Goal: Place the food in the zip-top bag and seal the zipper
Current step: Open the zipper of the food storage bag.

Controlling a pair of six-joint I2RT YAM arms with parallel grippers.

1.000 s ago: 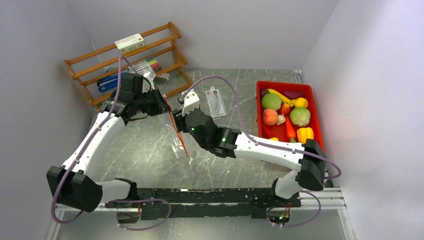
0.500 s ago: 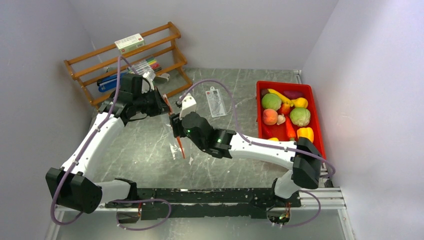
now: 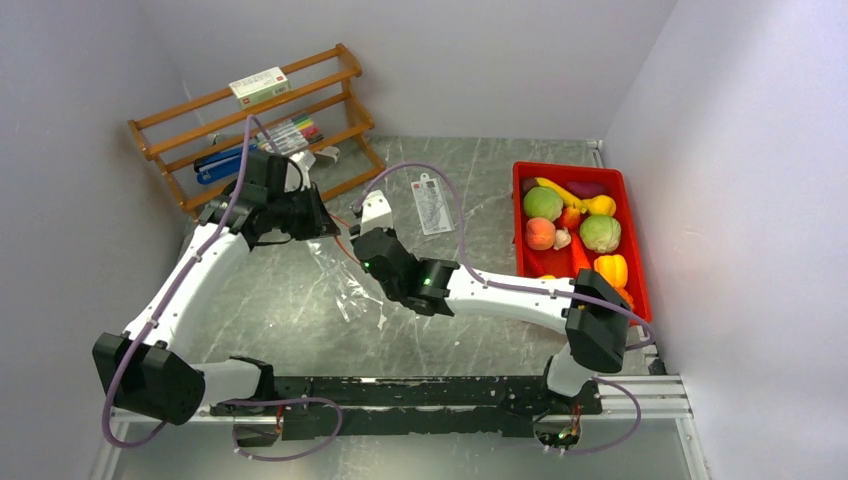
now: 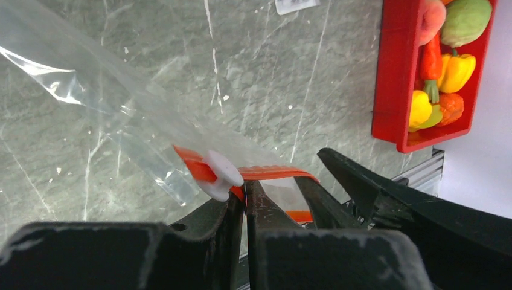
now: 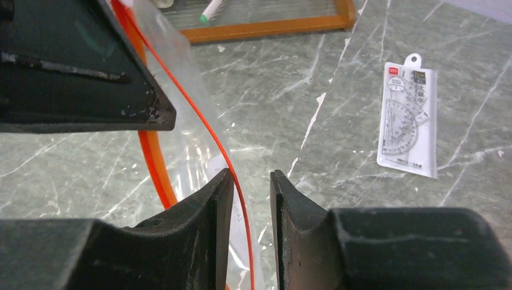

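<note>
Narrowing the right hand (image 5: pixel 251 181), not yet pinching, around the zipper (image 4: pixel 272 173) beside the left hand (image 4: pixel 244 196) clamping it above the worktop's (image 3: pixel 290 320) middle, readying the bag (image 4: pixel 121 121) for opening, leaving food (image 3: pixel 543 203) at the right edge.

White links (image 3: pixel 195 280), purple cables (image 3: pixel 460 205); left hand (image 4: pixel 244 202), right hand (image 5: pixel 251 184) black.

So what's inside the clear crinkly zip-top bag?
Nothing visible: grey marbled table shows through the bag. The toy fruits and vegetables lie in the red plastic bin. Black right gripper hides part of the bag.
</note>
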